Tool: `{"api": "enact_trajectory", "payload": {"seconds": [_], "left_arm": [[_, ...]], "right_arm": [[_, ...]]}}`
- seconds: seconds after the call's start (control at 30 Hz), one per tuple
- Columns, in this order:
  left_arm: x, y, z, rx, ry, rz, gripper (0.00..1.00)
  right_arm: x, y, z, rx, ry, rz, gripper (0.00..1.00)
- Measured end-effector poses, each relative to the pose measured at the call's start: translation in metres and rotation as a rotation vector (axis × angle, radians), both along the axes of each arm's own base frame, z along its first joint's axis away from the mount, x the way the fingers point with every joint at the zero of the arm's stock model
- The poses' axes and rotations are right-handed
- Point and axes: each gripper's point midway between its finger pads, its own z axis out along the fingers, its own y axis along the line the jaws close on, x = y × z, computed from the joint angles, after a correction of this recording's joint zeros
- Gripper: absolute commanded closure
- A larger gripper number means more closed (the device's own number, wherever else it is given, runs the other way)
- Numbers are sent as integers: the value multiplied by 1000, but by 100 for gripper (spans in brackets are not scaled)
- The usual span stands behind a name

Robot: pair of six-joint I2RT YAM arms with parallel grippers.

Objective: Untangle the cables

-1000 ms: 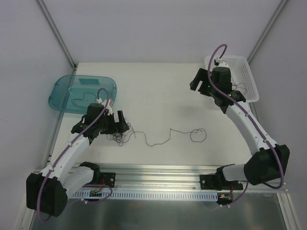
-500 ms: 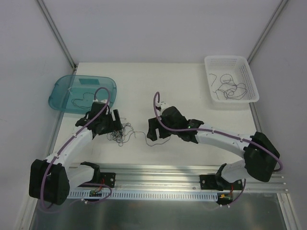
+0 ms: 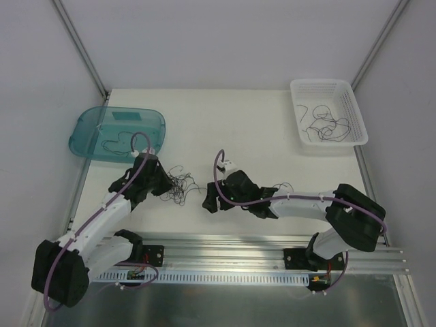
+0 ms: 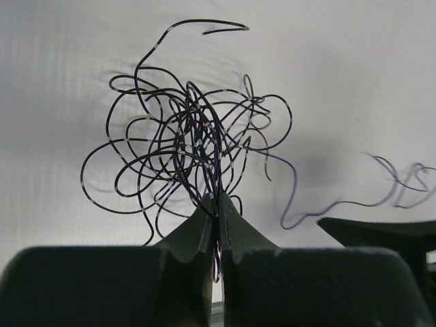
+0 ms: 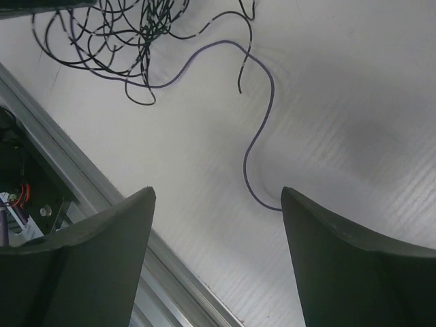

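A knot of thin dark cables [image 3: 179,184] lies on the white table left of centre. My left gripper [image 3: 165,184] is at its left edge, shut on a few strands of the tangle [image 4: 184,136], which fans out above the gripper [image 4: 218,199]. One purplish strand [image 5: 262,129] trails from the tangle [image 5: 116,34] and runs on past my right fingertip. My right gripper [image 3: 208,200] hangs low over the table just right of the knot. That gripper [image 5: 218,194] is open and nothing is between its fingers. A loop of the strand [image 3: 281,187] shows past the right arm.
The teal tray [image 3: 146,119] at back left holds one loose cable [image 3: 112,144]. The white basket [image 3: 320,83] at back right holds more cables [image 3: 325,126]. An aluminium rail [image 3: 238,245] runs along the near edge, close under my right gripper [image 5: 68,163].
My left gripper has shut on the tangle and shifted it slightly toward the back. The right arm swung from the white basket down to the table beside the tangle.
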Motion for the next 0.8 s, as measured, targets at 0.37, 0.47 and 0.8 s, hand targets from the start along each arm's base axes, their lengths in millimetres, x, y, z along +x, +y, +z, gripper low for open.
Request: {"api": "enact_trajectory", "payload": {"seconds": [0.37, 0.47, 0.8], "left_arm": [[-19, -34, 47, -311, -124, 38, 100], [-24, -42, 50, -342, -110, 20, 100], [-32, -58, 65, -428, -111, -33, 100]], "right_arm": [[-2, 19, 37, 244, -34, 9, 25], [-4, 23, 43, 269, -37, 28, 25], [4, 43, 51, 287, -45, 48, 31]]}}
